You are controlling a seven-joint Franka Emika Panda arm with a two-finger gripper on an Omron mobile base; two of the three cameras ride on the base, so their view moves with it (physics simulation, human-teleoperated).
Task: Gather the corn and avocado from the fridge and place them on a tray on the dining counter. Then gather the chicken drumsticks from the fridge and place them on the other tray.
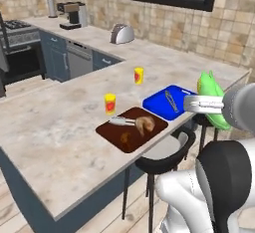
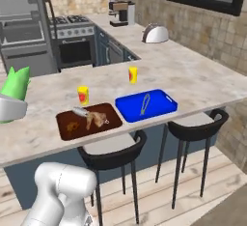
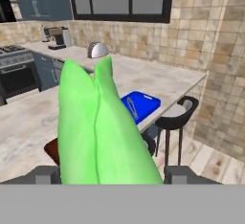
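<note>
Corn (image 3: 103, 127) upright between fingers (image 3: 45, 174)

A home kitchen: stove (image 2: 72, 32), toaster (image 1: 122, 33), probably a coffee machine (image 1: 70, 15), counter stools (image 2: 195, 128).

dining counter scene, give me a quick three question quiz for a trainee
1. True or false: the pincer is holding the green corn.
2. Which tray already has a chicken drumstick on it? A) the blue tray B) the brown tray C) neither
3. Fill in: the two yellow cups stand on the ______, not on a tray.

Key:
1. True; the corn stands between the two fingers in the hand view.
2. B; the drumstick lies on the brown tray, beside tongs.
3. Counter; one cup stands just behind the brown tray, the other farther back.
</note>
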